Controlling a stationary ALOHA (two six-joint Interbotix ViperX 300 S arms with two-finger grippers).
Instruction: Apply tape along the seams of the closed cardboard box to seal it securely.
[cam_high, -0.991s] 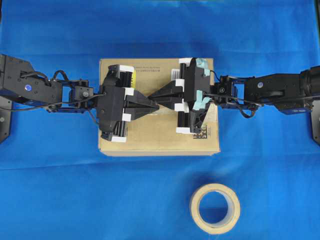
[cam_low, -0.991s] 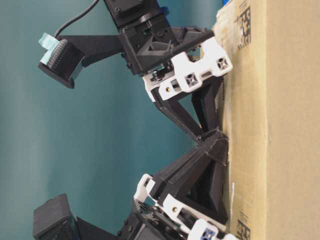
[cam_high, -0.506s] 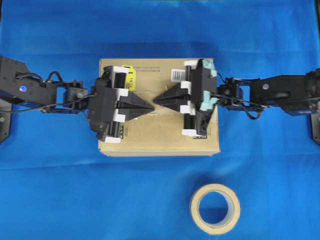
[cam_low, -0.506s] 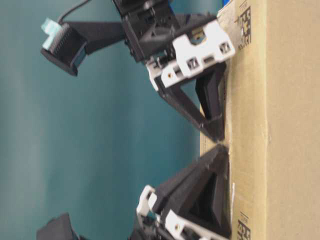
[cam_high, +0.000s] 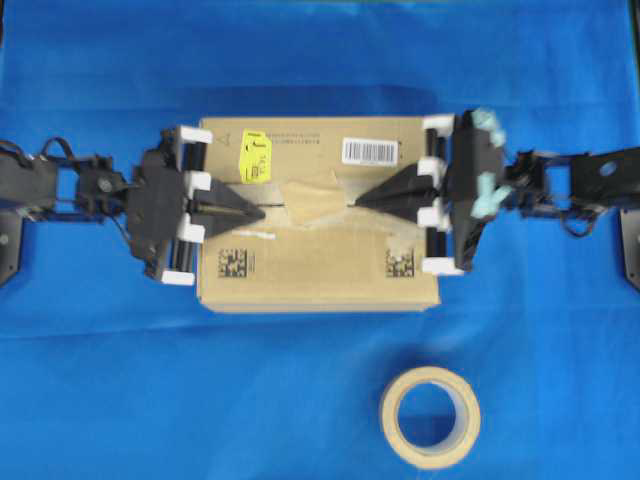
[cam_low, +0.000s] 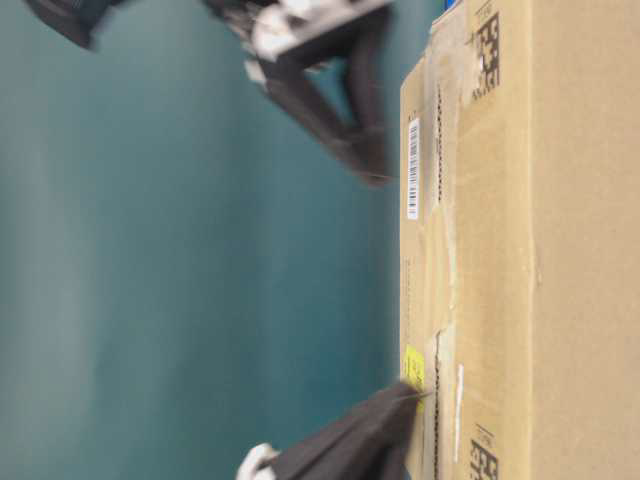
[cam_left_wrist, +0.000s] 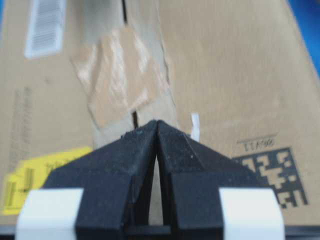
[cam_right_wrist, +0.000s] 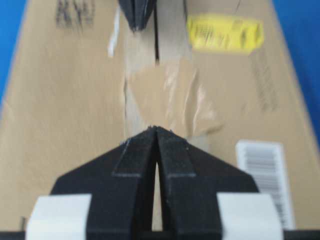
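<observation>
The box (cam_high: 318, 212) lies flat on the blue cloth (cam_high: 320, 60) at the centre of the overhead view, long side running 9 to 3 o'clock. The seam (cam_high: 300, 207) runs along that same line between the two big flaps, edged with pale torn residue. The tape (cam_high: 313, 198), a tan, creased piece, is stuck over the middle of the seam, skewed so that most of it sits toward 12 o'clock. At 11 o'clock from the tape is a yellow sticker (cam_high: 255, 158); at 1 o'clock, a white barcode label (cam_high: 369, 151). Two black matrix codes sit near the box's 6 o'clock edge, one at 7 o'clock (cam_high: 233, 263) and one at 5 o'clock (cam_high: 400, 264) from the tape. The left gripper (cam_high: 258, 211) comes in from 9 o'clock, jaws clenched on nothing, its tip over the seam well short of the tape. The right gripper (cam_high: 360, 203) comes in from 3 o'clock, jaws likewise clenched and empty, its tip over the seam just beside the tape's 3 o'clock edge. In the table-level view, which is blurred, whether either tip touches the cardboard cannot be told. A tape roll (cam_high: 430, 417) lies flat on the cloth at 5 o'clock from the box, well apart from it.
</observation>
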